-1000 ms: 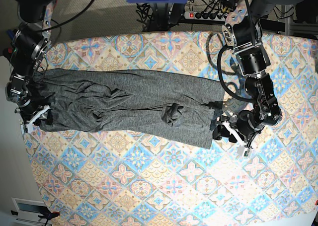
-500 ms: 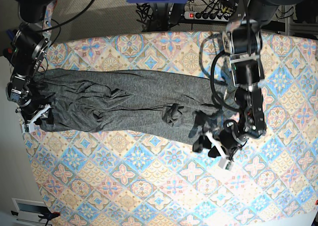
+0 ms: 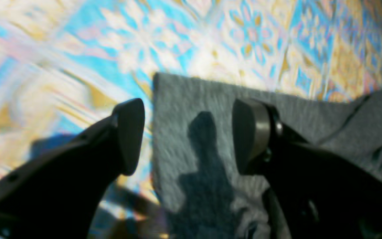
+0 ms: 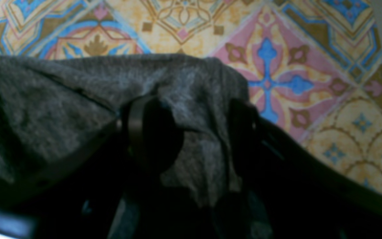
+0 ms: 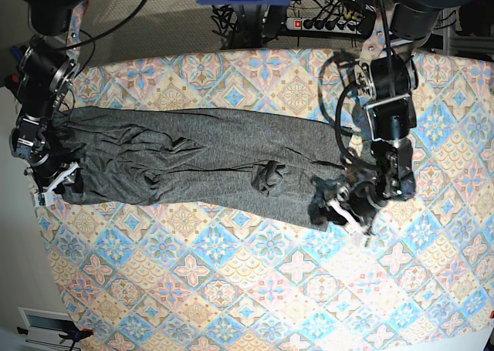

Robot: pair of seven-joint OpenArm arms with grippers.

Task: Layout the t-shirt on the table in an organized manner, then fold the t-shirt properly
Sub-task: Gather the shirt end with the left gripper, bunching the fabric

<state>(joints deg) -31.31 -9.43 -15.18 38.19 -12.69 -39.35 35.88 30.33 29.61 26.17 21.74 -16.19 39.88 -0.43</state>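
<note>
The wide table [image 5: 255,289], covered in a pastel blue, pink and cream floral tile cloth, fills the scene; across its upper half lies the dark heather-grey knit t-shirt [image 5: 193,162], stretched into a long band and wrinkled, with a small bunched lump near its middle. The left gripper [image 3: 187,134] hangs spread over one square corner, one finger off the cloth, grasping nothing; the right gripper [image 4: 191,132] is at the opposite end, jaws wide, with fabric draped between them. Laying out seems unfinished; next, the left jaws would need to close on that corner.
</note>
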